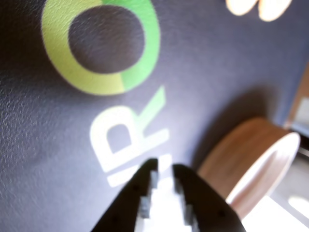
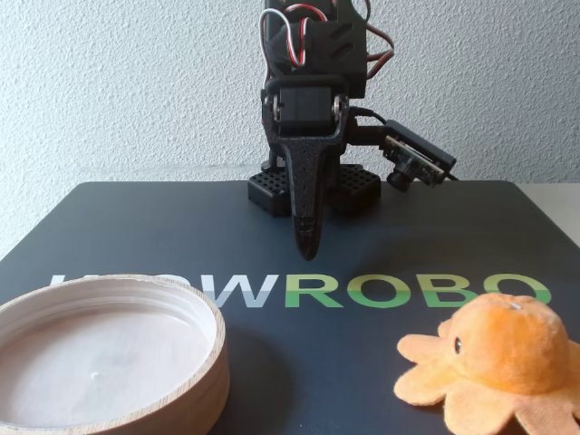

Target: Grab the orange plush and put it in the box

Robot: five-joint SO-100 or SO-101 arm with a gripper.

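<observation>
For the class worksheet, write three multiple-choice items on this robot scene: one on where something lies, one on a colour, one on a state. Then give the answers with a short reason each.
1. In the fixed view, where does the orange plush lie?
A. inside the box
B. on the mat, at the lower right
C. between the gripper's fingers

2. What colour is the mat?
A. dark, almost black
B. red
C. white

3. What is inside the box?
A. the plush
B. a ball
C. nothing

Answers:
1. B: the plush sits on the mat at the right, apart from the box at the lower left.
2. A: the surface under the lettering is dark.
3. C: only its pale bottom shows, while the gripper hangs above the mat holding nothing.
</observation>
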